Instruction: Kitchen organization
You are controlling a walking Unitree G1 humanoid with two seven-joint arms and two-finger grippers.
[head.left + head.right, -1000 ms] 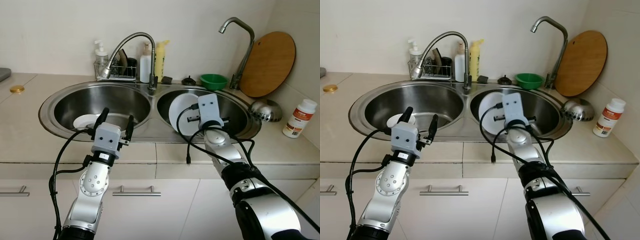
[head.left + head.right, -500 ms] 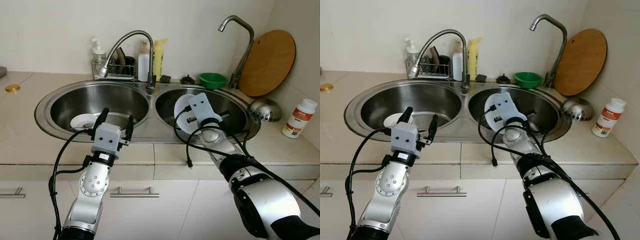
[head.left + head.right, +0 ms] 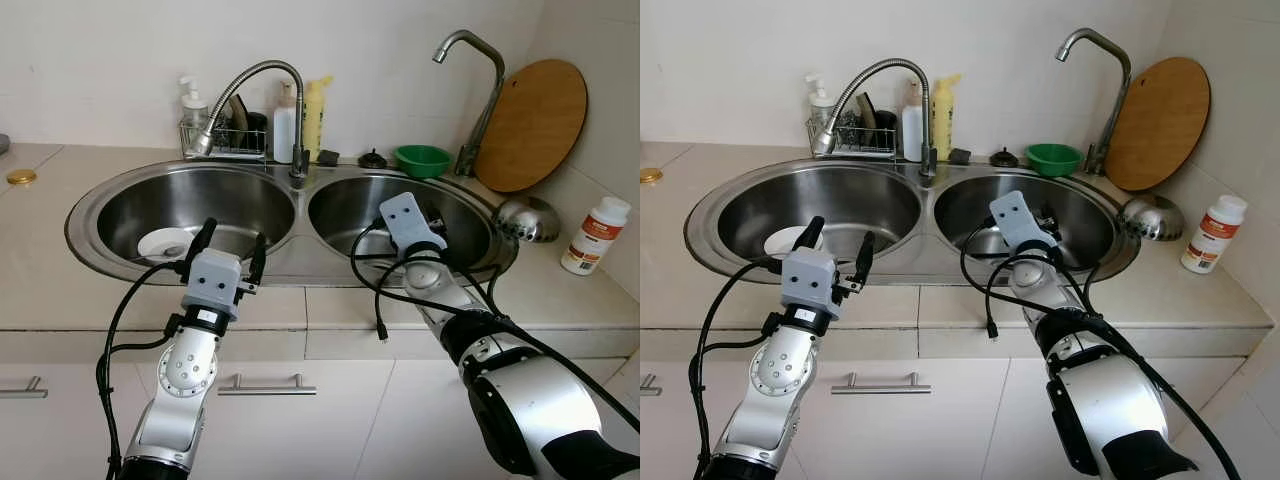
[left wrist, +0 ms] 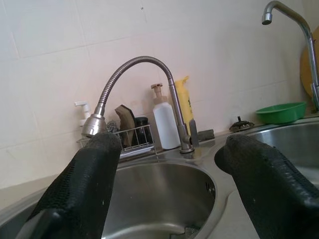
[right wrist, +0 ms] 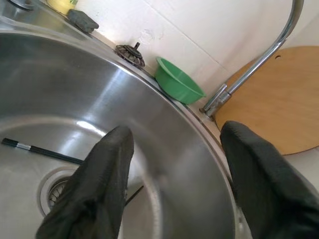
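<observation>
Supplement bottle (image 3: 597, 235) label unreadable (orange band); right tool (image 5: 174, 184) spread, empty.

Soft, even daylight, sharp head views (steel sink (image 3: 120, 200) glinting), wrist-view fingers (image 5: 99, 189) perhaps slightly blurred.

The right gripper (image 3: 432, 222) is largely hidden behind its own wrist housing. The white dish (image 3: 165, 243) is partly hidden by the left gripper (image 3: 229, 248).
</observation>
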